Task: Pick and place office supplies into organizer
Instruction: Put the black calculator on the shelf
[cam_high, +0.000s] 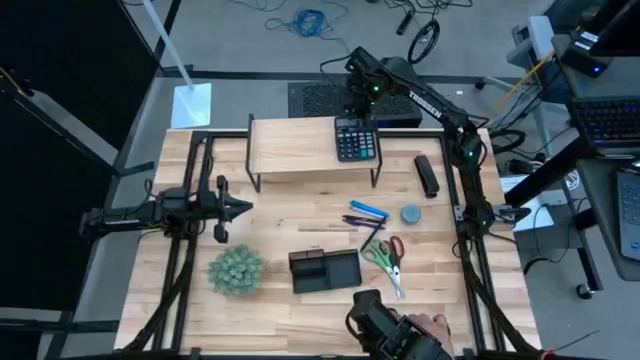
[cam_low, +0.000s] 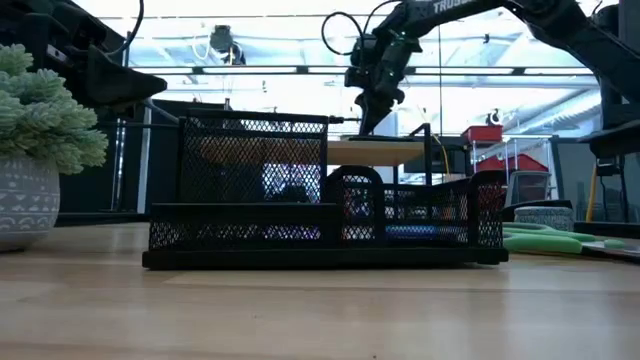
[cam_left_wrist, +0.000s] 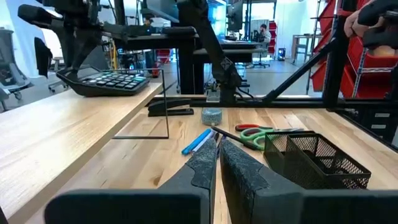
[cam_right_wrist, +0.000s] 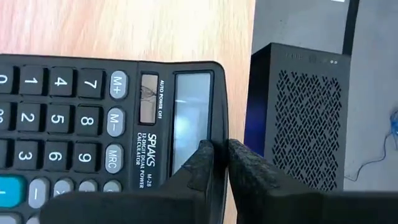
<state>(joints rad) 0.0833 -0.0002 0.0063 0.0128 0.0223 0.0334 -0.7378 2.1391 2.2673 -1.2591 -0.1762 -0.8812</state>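
The black mesh organizer stands near the table's front, with nothing lying in it that I can see. To its right lie blue pens, a dark pen, and green-handled scissors crossed with red-handled scissors. My left gripper hovers shut at the table's left. My right gripper is shut at the far end of the black calculator, which lies on the wooden riser. My right gripper points down at the calculator's display end, its fingertips at the far edge beside the display. I cannot tell whether it touches the calculator, which lies flat on the riser.
A fuzzy green plant stands left of the organizer. A black stapler and a small round grey roll lie at the right. A person's hand shows at the front edge. Bare wood lies between my left gripper and the pens.
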